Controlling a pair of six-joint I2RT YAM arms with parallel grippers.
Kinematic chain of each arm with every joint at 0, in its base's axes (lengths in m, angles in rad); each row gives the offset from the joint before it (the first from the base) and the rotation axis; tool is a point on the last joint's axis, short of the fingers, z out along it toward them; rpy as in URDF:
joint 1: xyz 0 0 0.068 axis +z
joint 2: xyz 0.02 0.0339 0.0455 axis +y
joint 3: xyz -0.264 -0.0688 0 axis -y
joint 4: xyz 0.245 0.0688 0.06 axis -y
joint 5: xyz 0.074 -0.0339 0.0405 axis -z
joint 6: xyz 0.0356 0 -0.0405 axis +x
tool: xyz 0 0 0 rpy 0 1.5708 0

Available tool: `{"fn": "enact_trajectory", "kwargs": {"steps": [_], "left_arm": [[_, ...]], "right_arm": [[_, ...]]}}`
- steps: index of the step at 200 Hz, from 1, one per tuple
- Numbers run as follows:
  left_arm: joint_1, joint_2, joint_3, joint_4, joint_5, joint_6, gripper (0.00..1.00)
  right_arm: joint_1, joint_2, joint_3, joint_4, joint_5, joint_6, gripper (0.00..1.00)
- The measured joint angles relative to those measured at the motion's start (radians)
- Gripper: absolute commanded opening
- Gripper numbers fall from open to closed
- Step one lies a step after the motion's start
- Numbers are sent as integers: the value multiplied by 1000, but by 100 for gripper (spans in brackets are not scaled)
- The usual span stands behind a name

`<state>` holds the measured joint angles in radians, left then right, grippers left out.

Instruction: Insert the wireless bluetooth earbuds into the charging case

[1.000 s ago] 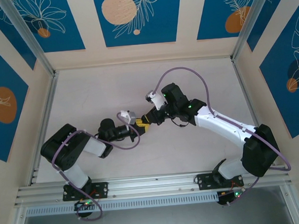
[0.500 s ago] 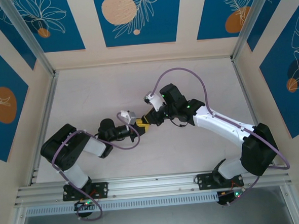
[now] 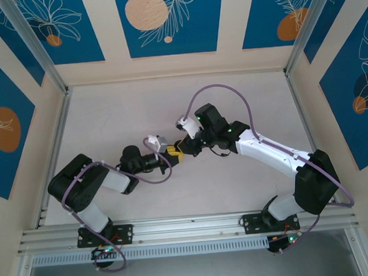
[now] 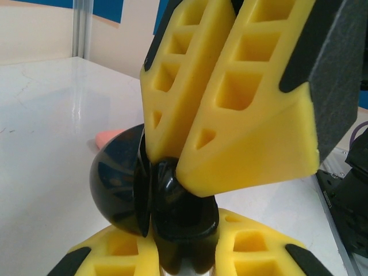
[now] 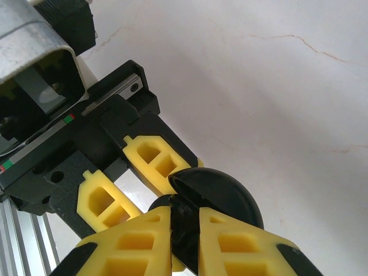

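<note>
A glossy black rounded shell (image 4: 178,213) is pinched from both sides above the table's middle, its domed half (image 4: 118,184) swung open to one side. My left gripper (image 4: 181,244) is shut on the shell's lower body. My right gripper (image 5: 185,233) is shut on its upper edge, coming in from above in the left wrist view (image 4: 172,164). In the top view the two grippers meet tip to tip, left (image 3: 170,156) and right (image 3: 179,149). A sliver of something salmon-pink lies on the table behind the black dome. The earbuds are hidden.
The white tabletop (image 3: 138,109) is bare around the arms. Aluminium rails (image 3: 53,146) run along its left and right sides, and a metal rail (image 3: 189,228) crosses the near edge. A purple cable (image 3: 221,89) loops above the right arm.
The right arm has crept a little to the left, bringing its gripper closer against the left one. The left arm has stayed still. Both grips are unchanged.
</note>
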<state>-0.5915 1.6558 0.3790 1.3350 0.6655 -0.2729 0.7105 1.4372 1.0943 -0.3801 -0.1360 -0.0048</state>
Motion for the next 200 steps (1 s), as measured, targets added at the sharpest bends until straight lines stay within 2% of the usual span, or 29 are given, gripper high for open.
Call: {"fn": "enact_trajectory", "kwargs": {"steps": [14,44,88,124,155,177,200], "left_arm": [[0,-10,0,-13,1,0,10],[0,-17,5,-21,1,0,10],[-1,-31,6,-25,6,13,11],[-6,-45,5,-43,6,46,11],[-13,-62,-1,-77,2,79,11],[-20,-83,-10,-108,-6,105,11],[-26,-111,-16,-157,-16,135,11]], "right_arm": [[0,0,2,-3,1,-4,24],[-2,-2,3,-6,-2,-12,30],[-38,-51,3,-22,-45,6,34],[-126,-129,7,-47,-151,49,34],[-238,-132,46,-146,-237,77,34],[-305,-93,92,-268,-244,79,33],[-345,-20,122,-391,-196,78,33]]}}
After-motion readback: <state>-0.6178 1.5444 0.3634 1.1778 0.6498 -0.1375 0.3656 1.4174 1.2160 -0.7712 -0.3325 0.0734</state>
